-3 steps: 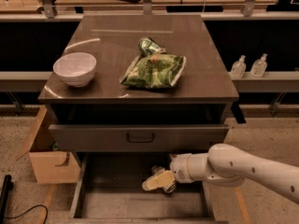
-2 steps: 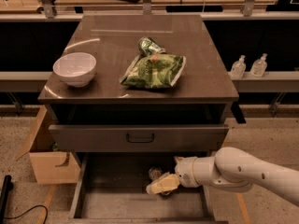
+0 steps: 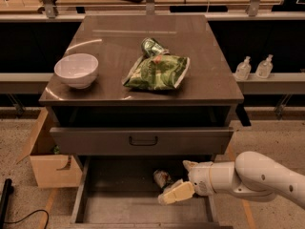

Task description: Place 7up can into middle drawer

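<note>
I can read no text, brand, number or sign anywhere on my feed. The green chip bag [image 3: 157, 73] on the table [image 3: 143, 30] carries print, but I can't make out a word of it. The 7up can [image 3: 162, 178] lying in the middle drawer [image 3: 138, 210] shows only pale and green marks, no letters I can read. Any lettering on the 2 bottles [image 3: 243, 69] on the ledge to the right is too small to tell. The gripper [image 3: 177, 182], low over the drawer just right of the can, bears no marking I can read.
</note>
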`<state>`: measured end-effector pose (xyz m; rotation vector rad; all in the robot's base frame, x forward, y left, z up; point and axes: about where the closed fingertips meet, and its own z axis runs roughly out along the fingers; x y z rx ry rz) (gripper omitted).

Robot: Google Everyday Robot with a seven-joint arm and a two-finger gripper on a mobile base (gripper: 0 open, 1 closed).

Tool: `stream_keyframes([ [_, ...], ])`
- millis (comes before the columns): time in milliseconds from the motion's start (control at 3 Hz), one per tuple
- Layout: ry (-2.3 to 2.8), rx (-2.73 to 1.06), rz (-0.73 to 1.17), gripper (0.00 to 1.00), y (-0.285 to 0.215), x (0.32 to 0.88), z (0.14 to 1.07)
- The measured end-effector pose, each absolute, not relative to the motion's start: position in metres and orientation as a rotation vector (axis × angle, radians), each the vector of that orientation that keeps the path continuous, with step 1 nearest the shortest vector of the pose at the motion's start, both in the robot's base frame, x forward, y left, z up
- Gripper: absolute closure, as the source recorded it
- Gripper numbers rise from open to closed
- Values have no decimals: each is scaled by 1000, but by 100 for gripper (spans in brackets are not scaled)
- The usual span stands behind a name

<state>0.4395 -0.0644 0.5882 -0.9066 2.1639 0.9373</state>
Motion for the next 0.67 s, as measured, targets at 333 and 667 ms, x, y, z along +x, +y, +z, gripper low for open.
stream_keyframes([
  [333,2228,-913,841,0,-91,433,604],
  [667,2241,-905,806,0,-97,434,613],
])
